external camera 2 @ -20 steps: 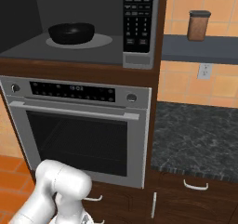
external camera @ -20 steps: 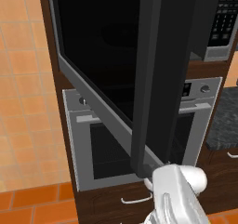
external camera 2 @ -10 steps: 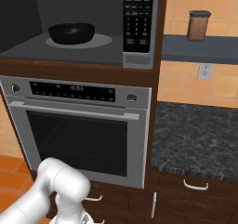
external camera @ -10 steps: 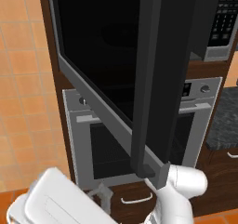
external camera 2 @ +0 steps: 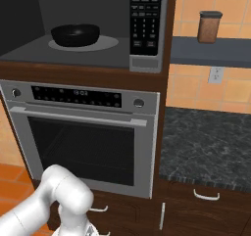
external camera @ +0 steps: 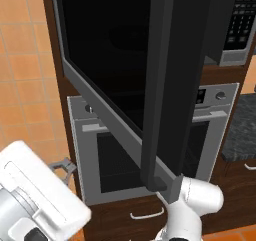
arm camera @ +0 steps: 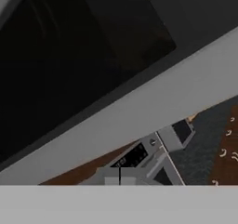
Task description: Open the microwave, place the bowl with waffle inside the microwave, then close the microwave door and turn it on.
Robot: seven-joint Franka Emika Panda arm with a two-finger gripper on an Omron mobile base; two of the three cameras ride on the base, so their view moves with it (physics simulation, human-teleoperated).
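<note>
The microwave door [external camera: 115, 60] stands swung wide open, its black glass panel and tall black handle [external camera: 162, 85] filling the left base view in front of the silver oven [external camera 2: 83, 132]. Inside the microwave [external camera 2: 83, 29], the dark bowl [external camera 2: 75, 35] sits on the round turntable plate [external camera 2: 105, 44], left of the keypad panel [external camera 2: 145, 19]. The end effector [arm camera: 119, 176] is fully closed with nothing between its fingers, pointing up along the grey lower edge of the door.

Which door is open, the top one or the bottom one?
The top one, the microwave door: its black glass panel swings out toward the camera, and the bowl sits in the open cavity. The silver oven door below sits flat against its frame, closed.
</note>
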